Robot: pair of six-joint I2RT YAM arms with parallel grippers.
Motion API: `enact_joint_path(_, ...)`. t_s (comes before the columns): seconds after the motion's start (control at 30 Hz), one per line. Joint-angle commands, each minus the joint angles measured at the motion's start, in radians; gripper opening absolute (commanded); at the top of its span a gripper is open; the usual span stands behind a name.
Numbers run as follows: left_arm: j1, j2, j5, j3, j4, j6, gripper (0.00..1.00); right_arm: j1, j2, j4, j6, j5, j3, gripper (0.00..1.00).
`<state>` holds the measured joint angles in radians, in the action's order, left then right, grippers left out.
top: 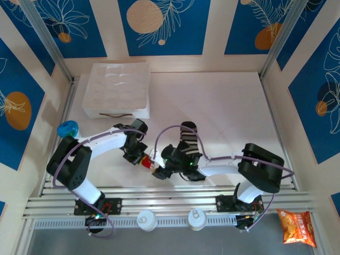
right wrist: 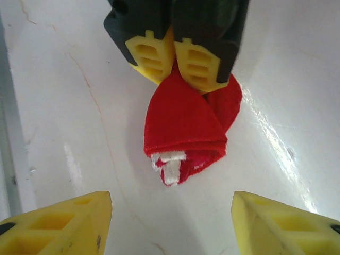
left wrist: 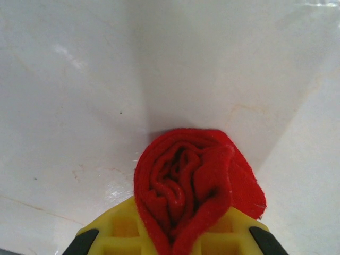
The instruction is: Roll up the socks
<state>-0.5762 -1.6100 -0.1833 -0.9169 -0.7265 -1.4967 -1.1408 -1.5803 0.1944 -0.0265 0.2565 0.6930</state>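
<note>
2 socks are showing toward the near side of the white table (top: 223, 101). The left gripper (right wrist: 180, 66) is pinching the red sock (right wrist: 186, 119) between its yellow fingers (right wrist: 151, 58), jaws closed narrow on the fabric. The sock is bunched into a loose roll, its spiral of folds showing end-on in the left wrist view, and a white label (right wrist: 170, 169) is peeking out at its lower end. Whether that end is touching the table I cannot tell. The right gripper (right wrist: 171, 212) is facing it from just beside, jaws standing wide with nothing between them, apart from the sock. The striped sock (top: 189, 137) is lying stretched out just beyond the right arm's wrist, partly hidden under it. A white tray (top: 117, 87) is sitting at the far left of the table, well apart from both socks.
</note>
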Motion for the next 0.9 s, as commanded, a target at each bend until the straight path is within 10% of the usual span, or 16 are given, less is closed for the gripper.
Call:
enact_joint_path(0.0,0.034,-0.090,0.018,-0.015,-0.132,0.052,0.00,-0.028,-0.058,0.073,-0.077,0.090,0.065,0.61)
enact_joint_path(0.43,0.059,-0.183,-0.035,-0.090,-0.156,0.137,0.00,-0.045,-0.266,0.088,-0.173,0.182,0.181,0.57)
enact_joint_path(0.67,0.065,-0.137,-0.035,-0.114,-0.137,0.141,0.00,-0.028,-0.304,0.026,-0.088,0.182,0.176,0.11)
enact_joint_path(0.87,0.073,0.037,0.008,-0.080,-0.068,0.097,0.57,0.027,-0.276,-0.002,0.028,0.033,0.132,0.00)
